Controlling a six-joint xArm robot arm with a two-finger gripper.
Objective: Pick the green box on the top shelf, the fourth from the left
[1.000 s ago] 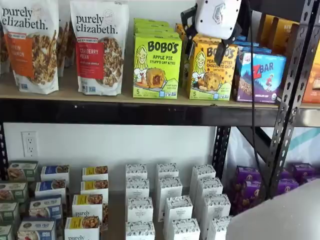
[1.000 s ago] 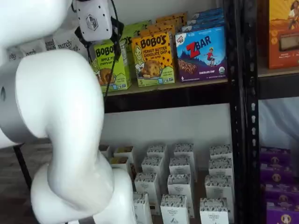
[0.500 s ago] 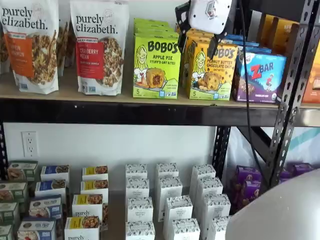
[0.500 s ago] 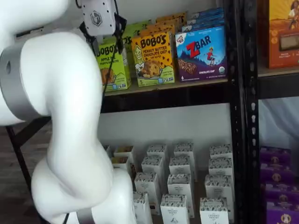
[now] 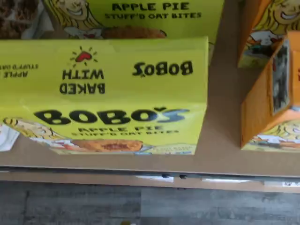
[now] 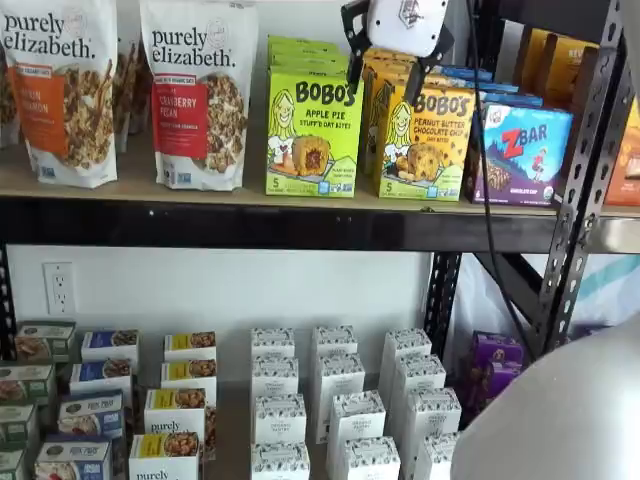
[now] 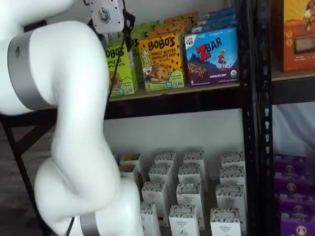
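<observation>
Lime-green box (image 6: 314, 132) upright on the top shelf (image 6: 300, 228), left of the orange Bobo's carton (image 6: 425, 140); approach step, gripper (image 6: 383, 72) wide open above-right; next, shift left, lower, close.

My wrist camera looks down from close above the green box (image 5: 105, 93) and the front edge of the top shelf (image 5: 220, 157). One fixed camera faces the shelves straight from the front (image 6: 300, 225). The other stands to the side, behind my arm (image 7: 74, 123). Both shelf views share the green box and the Zbar box (image 7: 212, 56).
</observation>
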